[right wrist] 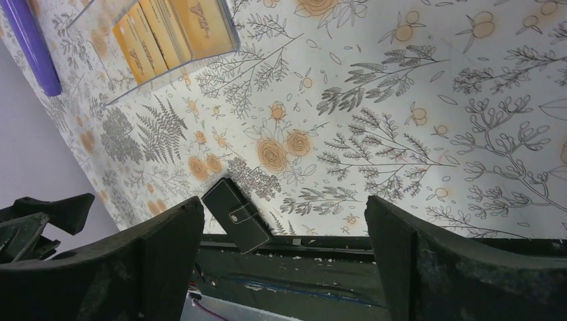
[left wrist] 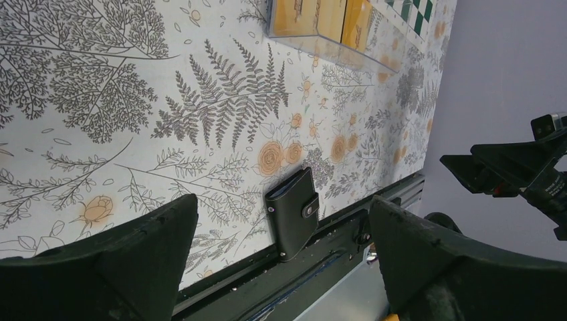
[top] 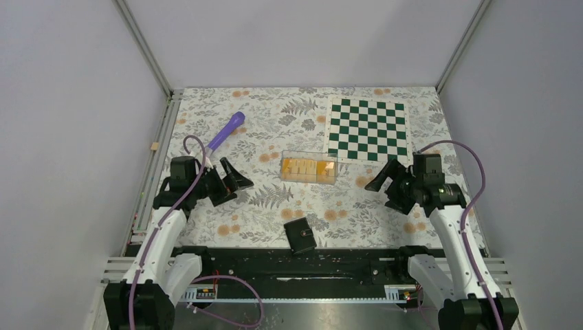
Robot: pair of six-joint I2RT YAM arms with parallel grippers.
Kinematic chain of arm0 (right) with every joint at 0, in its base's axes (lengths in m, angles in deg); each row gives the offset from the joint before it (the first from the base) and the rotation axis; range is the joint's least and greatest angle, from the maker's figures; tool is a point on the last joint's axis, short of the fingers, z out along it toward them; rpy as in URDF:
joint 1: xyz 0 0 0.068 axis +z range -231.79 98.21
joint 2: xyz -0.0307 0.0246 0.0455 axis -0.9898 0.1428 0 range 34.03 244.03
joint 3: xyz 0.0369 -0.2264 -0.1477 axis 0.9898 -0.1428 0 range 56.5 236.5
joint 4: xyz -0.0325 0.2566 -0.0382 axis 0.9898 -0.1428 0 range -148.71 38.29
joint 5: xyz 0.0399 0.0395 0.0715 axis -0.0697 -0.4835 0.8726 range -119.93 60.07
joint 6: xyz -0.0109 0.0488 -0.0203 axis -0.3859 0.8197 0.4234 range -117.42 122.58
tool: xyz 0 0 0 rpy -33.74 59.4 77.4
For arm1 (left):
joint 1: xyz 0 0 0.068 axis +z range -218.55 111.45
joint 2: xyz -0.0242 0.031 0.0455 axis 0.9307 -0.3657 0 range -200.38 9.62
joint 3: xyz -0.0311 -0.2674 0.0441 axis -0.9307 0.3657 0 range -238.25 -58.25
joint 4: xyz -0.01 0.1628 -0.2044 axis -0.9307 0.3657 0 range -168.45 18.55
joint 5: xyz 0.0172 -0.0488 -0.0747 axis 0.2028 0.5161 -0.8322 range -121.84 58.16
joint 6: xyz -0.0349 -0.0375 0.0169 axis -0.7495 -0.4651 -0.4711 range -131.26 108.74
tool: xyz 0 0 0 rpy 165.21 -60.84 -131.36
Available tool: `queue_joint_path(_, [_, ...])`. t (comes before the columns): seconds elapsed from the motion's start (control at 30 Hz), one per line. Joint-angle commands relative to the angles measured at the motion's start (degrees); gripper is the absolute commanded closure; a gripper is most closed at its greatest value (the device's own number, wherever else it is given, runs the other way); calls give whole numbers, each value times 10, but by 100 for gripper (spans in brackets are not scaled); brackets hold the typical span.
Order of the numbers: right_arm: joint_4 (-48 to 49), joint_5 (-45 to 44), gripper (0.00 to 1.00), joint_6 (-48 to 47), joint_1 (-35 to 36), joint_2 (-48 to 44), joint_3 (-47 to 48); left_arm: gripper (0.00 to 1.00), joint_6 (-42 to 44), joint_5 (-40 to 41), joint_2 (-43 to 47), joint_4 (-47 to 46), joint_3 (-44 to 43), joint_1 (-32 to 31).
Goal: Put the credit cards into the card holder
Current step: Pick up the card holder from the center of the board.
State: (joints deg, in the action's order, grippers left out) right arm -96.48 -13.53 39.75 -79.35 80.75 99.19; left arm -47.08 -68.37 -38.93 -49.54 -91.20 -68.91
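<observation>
The card holder point(top: 300, 236) is a black wallet, closed with its snap strap, lying at the table's near edge and partly over the black rail. It also shows in the left wrist view point(left wrist: 294, 212) and the right wrist view point(right wrist: 237, 215). The orange-yellow credit cards point(top: 302, 168) stand inside a clear plastic box point(top: 328, 172) at mid-table; they show too in the wrist views point(left wrist: 321, 17) point(right wrist: 167, 27). My left gripper point(top: 234, 185) point(left wrist: 282, 204) is open and empty, left of the box. My right gripper point(top: 383, 191) point(right wrist: 284, 202) is open and empty, right of the box.
A green-and-white chequered mat point(top: 368, 128) lies at the back right. A purple stick-like object point(top: 227, 130) lies at the back left, also seen in the right wrist view point(right wrist: 30, 47). The floral cloth point(top: 275, 206) covers the table; a black rail point(top: 344, 261) runs along the near edge.
</observation>
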Motion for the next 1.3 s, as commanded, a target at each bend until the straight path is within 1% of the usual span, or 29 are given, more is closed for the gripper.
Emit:
queue_joint_path(0.0, [8, 39, 4, -33, 1, 46, 47, 1, 8, -12, -42, -43, -34, 3])
queue_joint_path(0.13, [11, 54, 3, -65, 5, 93, 61, 1, -18, -54, -95, -92, -11, 3])
queue_joint_path(0.23, [7, 63, 3, -76, 20, 113, 58, 1, -34, -45, -143, -97, 1, -24])
queue_joint_path(0.33, [21, 72, 3, -76, 47, 113, 38, 1, -51, -5, -188, -100, -1, -96])
queue_joint_path(0.43, [54, 90, 6, -61, 79, 114, 2, 1, -84, 46, -233, -102, -12, -166])
queue_joint_path(0.5, [80, 98, 7, -40, 107, 123, -22, 2, -114, 56, -259, -121, -7, -195])
queue_joint_path(0.53, [92, 101, 9, -30, 121, 130, -33, 3, -130, 57, -268, -145, 1, -206])
queue_joint_path(0.63, [143, 119, 12, 6, 162, 149, -64, 9, -157, 43, -292, -185, 18, -231])
queue_joint_path(0.77, [213, 139, 16, 46, 207, 187, -91, 16, -168, 37, -325, -190, 21, -262])
queue_joint_path(0.87, [267, 148, 20, 73, 239, 228, -98, 18, -191, 42, -336, -200, 33, -285])
queue_joint_path(0.93, [307, 148, 22, 107, 263, 254, -108, 19, -218, 37, -347, -231, 47, -298])
queue_joint_path(1.03, [406, 160, 26, 175, 294, 289, -140, 21, -253, 36, -366, -265, 57, -327])
queue_joint_path(1.1, [476, 165, 30, 212, 310, 314, -158, 23, -268, 45, -380, -268, 54, -348])
queue_joint_path(1.17, [504, 165, 31, 230, 331, 339, -161, 25, -281, 53, -394, -268, 50, -365])
queue_joint_path(1.27, [516, 164, 32, 241, 357, 377, -150, 28, -287, 55, -428, -268, 35, -387])
